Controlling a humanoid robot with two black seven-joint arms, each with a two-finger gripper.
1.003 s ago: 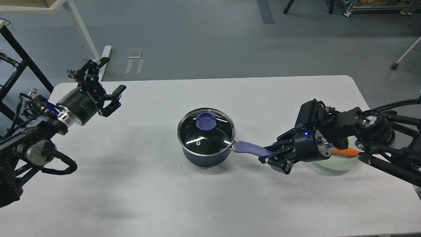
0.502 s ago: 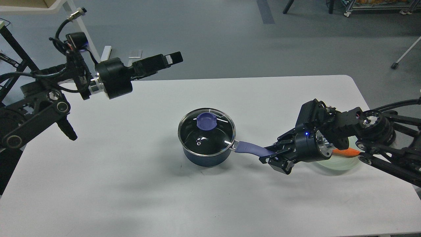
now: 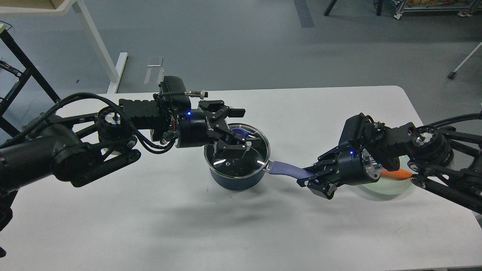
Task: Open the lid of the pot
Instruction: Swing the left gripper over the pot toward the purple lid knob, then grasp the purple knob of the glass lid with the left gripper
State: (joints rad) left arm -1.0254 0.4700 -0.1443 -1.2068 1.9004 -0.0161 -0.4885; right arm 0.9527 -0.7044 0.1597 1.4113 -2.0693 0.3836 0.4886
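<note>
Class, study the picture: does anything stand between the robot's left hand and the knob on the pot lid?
Nothing visible does. The left hand hangs open right over the lid, its fingers on either side of the blue knob. The right hand holds the pot handle, well aside.

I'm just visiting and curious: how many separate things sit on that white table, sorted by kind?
Pot: 1
Lid: 1, on the pot
Pale green plate: 1
Orange item, maybe a carrot: 1, on the plate
Total: 4

Dark blue pot (image 3: 234, 177) mid-table, glass lid (image 3: 241, 158) on, handle (image 3: 288, 170) rightward.
</note>
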